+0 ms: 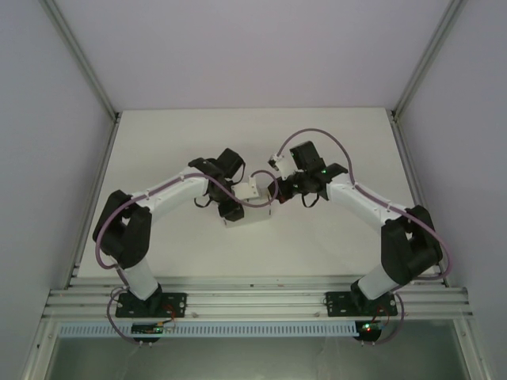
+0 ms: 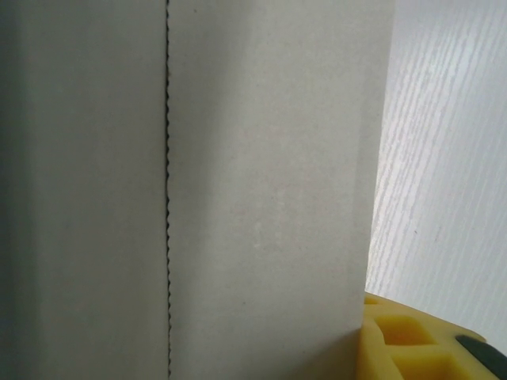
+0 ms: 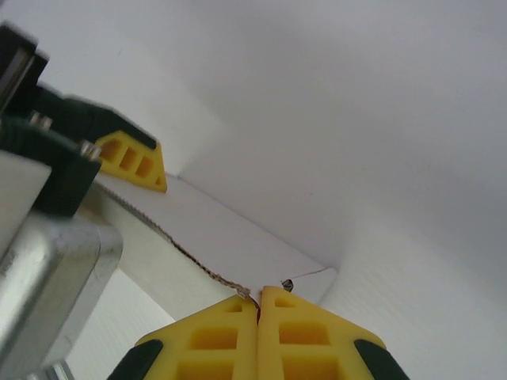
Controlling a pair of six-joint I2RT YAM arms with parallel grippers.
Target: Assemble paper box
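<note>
You are viewing mid-assembly: the left gripper (image 1: 234, 202), part-open, is clamping the white rectangular card box (image 1: 249, 214) on the table (image 1: 333, 134); the right gripper (image 3: 257, 299), fully closed, is apparently pinching an unfolded flap (image 3: 238, 237).

A white table (image 1: 333, 134) sits between pale walls (image 1: 238, 47), with aluminium rails (image 1: 253, 301) along its near edge.

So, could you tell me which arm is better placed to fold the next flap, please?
Right, probably. The right gripper has its jaws shut, apparently on a flap edge of the white paper box, while the left gripper holds the box body steady.
</note>
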